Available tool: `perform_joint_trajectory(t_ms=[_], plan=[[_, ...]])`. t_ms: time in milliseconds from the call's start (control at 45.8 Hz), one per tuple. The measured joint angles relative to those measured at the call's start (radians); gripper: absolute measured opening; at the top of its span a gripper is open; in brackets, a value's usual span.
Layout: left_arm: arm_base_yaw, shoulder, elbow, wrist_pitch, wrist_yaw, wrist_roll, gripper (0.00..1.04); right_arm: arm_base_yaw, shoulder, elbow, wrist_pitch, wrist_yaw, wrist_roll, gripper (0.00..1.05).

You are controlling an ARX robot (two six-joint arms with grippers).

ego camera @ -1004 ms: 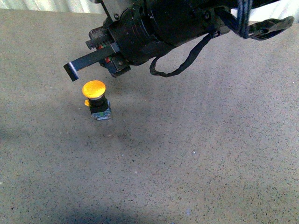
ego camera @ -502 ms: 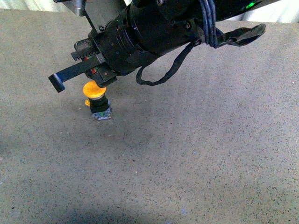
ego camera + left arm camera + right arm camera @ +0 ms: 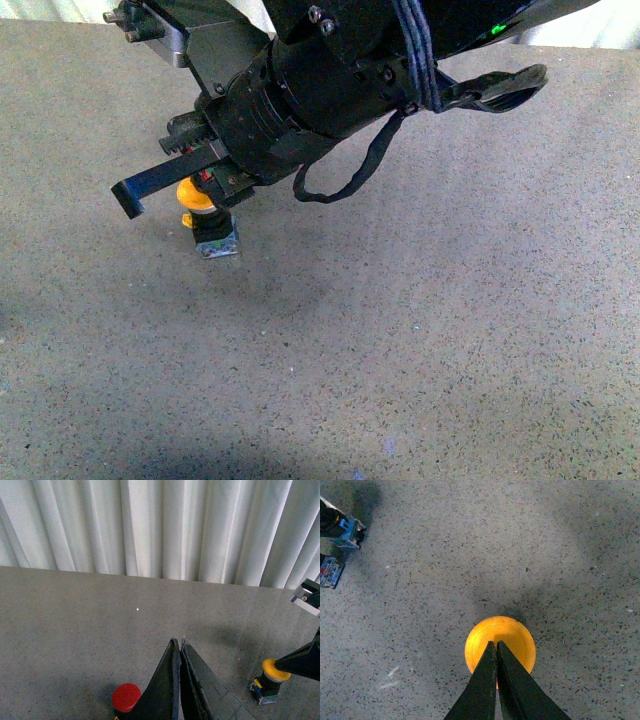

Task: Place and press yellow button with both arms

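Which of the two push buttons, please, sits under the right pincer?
The yellow button: the shut right pincer lies over its cap. The red button stands beside the left pincer.

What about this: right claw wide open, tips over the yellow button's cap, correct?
No: the right claw is shut, fingers together, not wide open, as the right wrist view shows. Its tips are over the cap of the yellow button.

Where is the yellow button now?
Front view: the yellow button stands on the table, left of centre, cap partly hidden beneath the right gripper, whose tips are shut.
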Motion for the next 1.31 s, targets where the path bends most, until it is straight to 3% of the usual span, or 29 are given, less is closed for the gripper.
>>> perform_joint_trajectory(t_ms=[327,502,633,764,851,938,1310], plan=[[0.000,0.000,0.000,0.000,0.000,0.000,0.01,-0.020,-0.014,-0.022,0.062,-0.031,0.083,0.01],[0.000,0.000,0.000,0.000,0.000,0.000,0.01,-0.070,-0.150,-0.097,0.144,-0.052,0.153,0.01],[0.000,0.000,0.000,0.000,0.000,0.000,0.01,-0.119,-0.287,-0.182,0.205,-0.014,0.165,0.01],[0.000,0.000,0.000,0.000,0.000,0.000,0.01,-0.179,-0.447,-0.352,0.273,0.043,0.169,0.24],[0.000,0.000,0.000,0.000,0.000,0.000,0.01,-0.185,-0.539,-0.571,0.683,0.436,0.126,0.08],[0.000,0.000,0.000,0.000,0.000,0.000,0.01,-0.217,-0.609,-0.702,0.872,0.542,0.111,0.01],[0.000,0.000,0.000,0.000,0.000,0.000,0.01,-0.349,-0.870,-1.021,0.936,0.433,0.100,0.01]])
